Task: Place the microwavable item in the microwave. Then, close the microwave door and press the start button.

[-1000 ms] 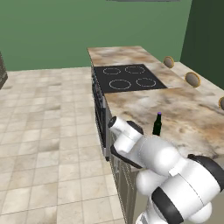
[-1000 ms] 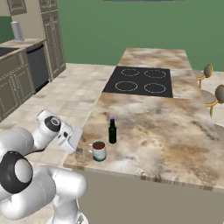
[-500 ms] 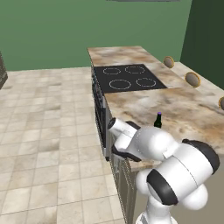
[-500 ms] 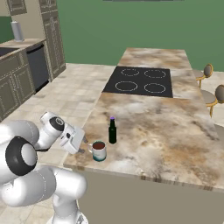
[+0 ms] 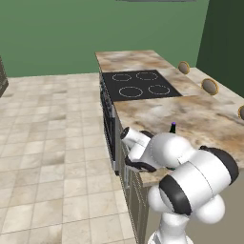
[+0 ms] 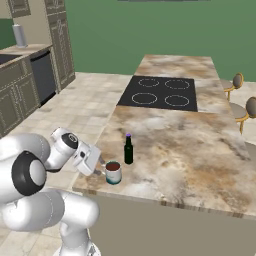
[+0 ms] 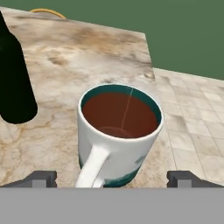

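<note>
Hand [image 7: 112,178] spread wide, fingertips flanking round glossy mug [image 7: 118,135]; smooth dark bottle [image 7: 15,83] beside, on marbled counter [image 7: 65,57].

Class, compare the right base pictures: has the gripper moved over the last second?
Yes. Against the unmoved mug on the counter, the gripper has slid toward the mug, closing the gap along the counter's near edge.

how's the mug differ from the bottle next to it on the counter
The mug is short, wide, pale with a teal band, open-topped, showing brown liquid; the bottle is tall, slim, dark and capped in purple. The mug has a side handle, the bottle none. Both stand upright on the marble counter.
</note>
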Motion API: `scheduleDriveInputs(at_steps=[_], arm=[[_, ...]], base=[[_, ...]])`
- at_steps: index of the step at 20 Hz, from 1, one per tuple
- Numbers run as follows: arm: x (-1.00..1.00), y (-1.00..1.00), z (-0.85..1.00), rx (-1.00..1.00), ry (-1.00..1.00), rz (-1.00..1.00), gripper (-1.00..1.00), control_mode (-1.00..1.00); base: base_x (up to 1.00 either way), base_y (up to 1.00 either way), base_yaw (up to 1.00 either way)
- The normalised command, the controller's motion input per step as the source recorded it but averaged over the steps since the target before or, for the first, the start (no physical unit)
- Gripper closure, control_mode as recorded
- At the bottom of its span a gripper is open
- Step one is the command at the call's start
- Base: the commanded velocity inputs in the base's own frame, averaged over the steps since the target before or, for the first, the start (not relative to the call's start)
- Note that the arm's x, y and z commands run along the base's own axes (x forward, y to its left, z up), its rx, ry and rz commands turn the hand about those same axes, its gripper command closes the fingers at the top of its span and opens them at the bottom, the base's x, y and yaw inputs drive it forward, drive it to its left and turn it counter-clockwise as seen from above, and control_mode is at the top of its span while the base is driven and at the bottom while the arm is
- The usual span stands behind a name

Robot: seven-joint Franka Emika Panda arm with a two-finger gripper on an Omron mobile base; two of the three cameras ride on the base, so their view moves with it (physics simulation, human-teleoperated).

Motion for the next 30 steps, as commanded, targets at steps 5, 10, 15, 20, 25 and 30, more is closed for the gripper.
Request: scheduleDriveInputs(at_steps=[5,10,15,20,25,30], arm=[[0.0,-0.06,-0.13,0.0,0.01,0.0,-1.0,-1.0],[0.01,-0.09,-0.14,0.0,0.0,0.0,-1.0,-1.0],[0.1,-0.05,-0.01,0.0,0.0,0.0,-1.0,-1.0],[-0.04,-0.09,-0.01,0.0,0.0,0.0,1.0,-1.0],[-0.1,-0.1,0.0,0.0,0.0,0.0,1.0,-1.0],[0.0,0.0,0.0,0.0,0.0,0.0,1.0,-1.0]], base=[[0.0,0.0,0.0],[0.0,0.0,0.0],[0.0,0.0,0.0],[0.0,0.0,0.0],[0.0,0.0,0.0],[0.0,0.0,0.0]])
